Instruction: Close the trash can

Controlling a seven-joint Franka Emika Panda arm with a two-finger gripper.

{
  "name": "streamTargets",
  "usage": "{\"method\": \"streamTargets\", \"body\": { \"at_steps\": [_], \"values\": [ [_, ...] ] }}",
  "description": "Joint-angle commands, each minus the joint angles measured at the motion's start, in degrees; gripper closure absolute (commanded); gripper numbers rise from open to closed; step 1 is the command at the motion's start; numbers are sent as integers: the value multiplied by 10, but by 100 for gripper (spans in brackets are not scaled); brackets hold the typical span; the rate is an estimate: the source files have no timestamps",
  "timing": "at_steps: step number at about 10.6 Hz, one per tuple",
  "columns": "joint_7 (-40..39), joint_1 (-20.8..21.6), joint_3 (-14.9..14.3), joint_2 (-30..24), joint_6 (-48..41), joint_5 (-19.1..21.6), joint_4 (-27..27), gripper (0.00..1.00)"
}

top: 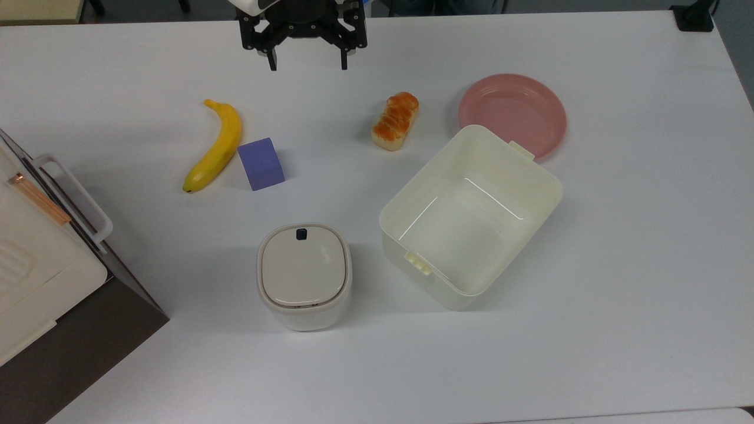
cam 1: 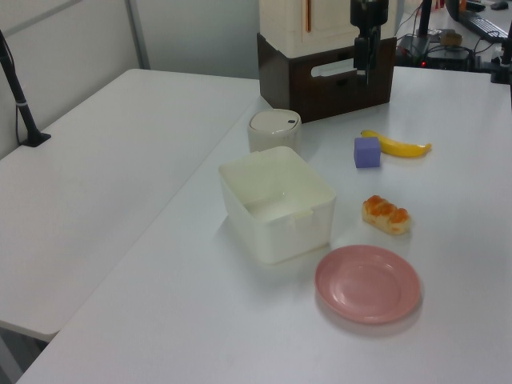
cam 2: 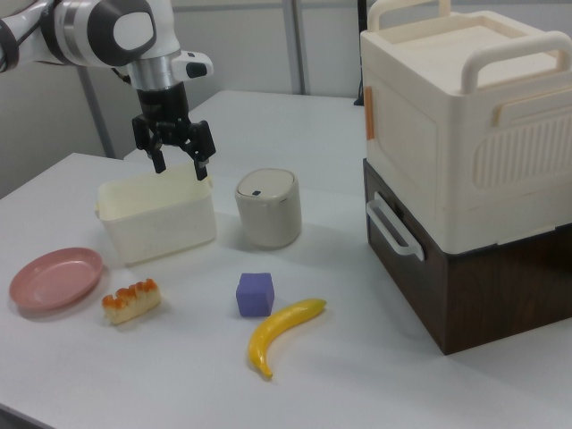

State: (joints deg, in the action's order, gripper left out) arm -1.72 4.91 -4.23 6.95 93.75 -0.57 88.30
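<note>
The trash can (top: 304,275) is a small cream-white rounded bin whose beige lid lies flat and shut, with a small dark button near the lid's far edge. It also stands in the left view (cam 1: 273,130) and the right view (cam 2: 267,207). My gripper (top: 307,62) is open and empty, raised high above the table at the top view's upper edge, far from the can. In the right view the gripper (cam 2: 181,166) hangs above the big tub, fingers spread.
A large lidless cream tub (top: 471,215) sits to the top view's right of the can. A banana (top: 215,146), a purple cube (top: 261,164), a bread piece (top: 395,120) and a pink plate (top: 512,113) lie further back. A cream-and-brown box (top: 41,259) stands at the top view's left.
</note>
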Motion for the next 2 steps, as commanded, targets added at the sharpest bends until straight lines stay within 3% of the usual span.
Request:
{"method": "streamTargets", "body": {
  "at_steps": [1,2],
  "values": [
    [12,8,-3,-11,-6,-11,18,0],
    [13,8,-3,-11,-5,-9,19,0]
  ]
}}
